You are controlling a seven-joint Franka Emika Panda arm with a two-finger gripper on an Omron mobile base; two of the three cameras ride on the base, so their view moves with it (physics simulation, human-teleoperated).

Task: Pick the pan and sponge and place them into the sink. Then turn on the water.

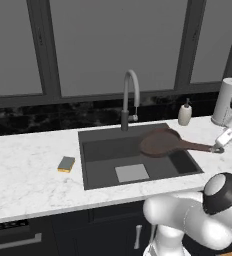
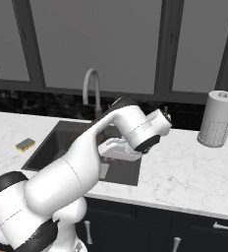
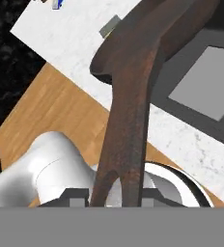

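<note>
White arm reaching up from the base and bending over to the right, wrist angled down and turned sideways, gripper (image 1: 219, 148) low at the right of the left base view, jaws clamped narrow on the tip of the pan (image 1: 160, 142) handle

A white marble countertop (image 1: 33, 175) runs along under the dark windows, with dark cabinet fronts below its front edge. Set into it is the sink (image 1: 88, 170), a dark grey basin with a lighter grey square on its floor. The sponge (image 1: 66, 164) lies flat on the countertop just to the left of the sink, grey-green side up, apart from the rim. Behind the sink's back edge the grey faucet (image 1: 129, 97) rises from a dark base. Off to the right, near the back wall, stand a small beige soap bottle (image 1: 185, 113) and a paper towel roll (image 2: 216, 118).
</note>
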